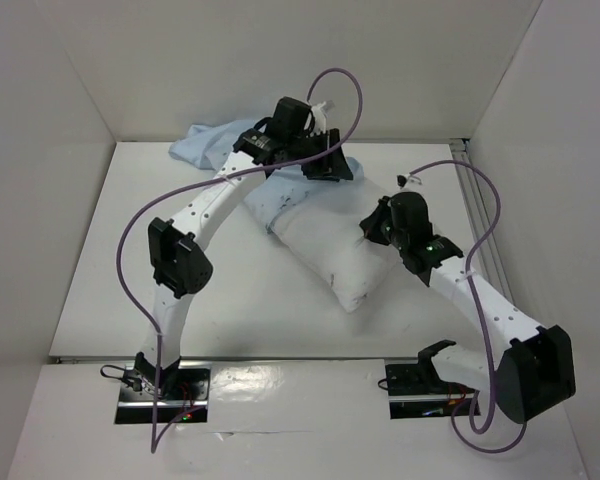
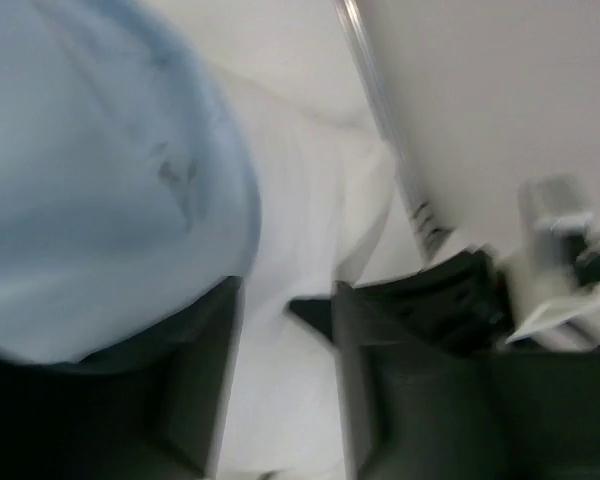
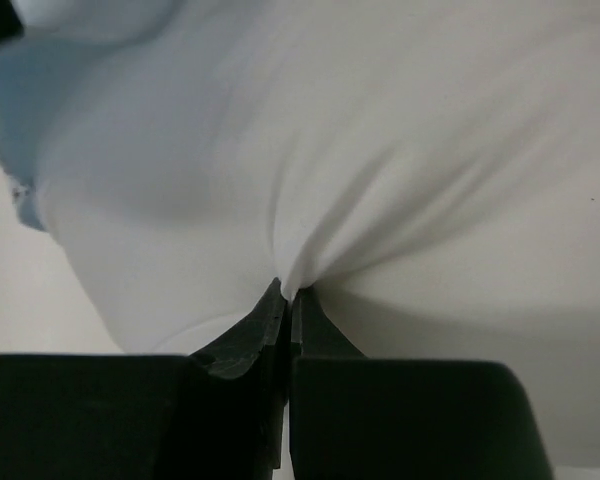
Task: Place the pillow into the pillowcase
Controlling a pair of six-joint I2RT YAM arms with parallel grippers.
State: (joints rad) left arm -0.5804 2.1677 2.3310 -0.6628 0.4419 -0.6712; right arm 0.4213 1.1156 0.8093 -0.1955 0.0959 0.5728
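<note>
The white pillow lies slantwise in the middle of the table, its far end inside the wrinkled light blue pillowcase. My left gripper hovers over that far end. In the blurred left wrist view my left gripper has its jaws apart, with white pillow showing in the gap and the pillowcase beside the left finger. My right gripper sits at the pillow's right side. The right wrist view shows my right gripper shut on a pinched fold of the pillow; a bit of pillowcase shows at far left.
White walls enclose the table on three sides. A metal rail runs along the right wall, and the rail also shows in the left wrist view. Purple cables loop above both arms.
</note>
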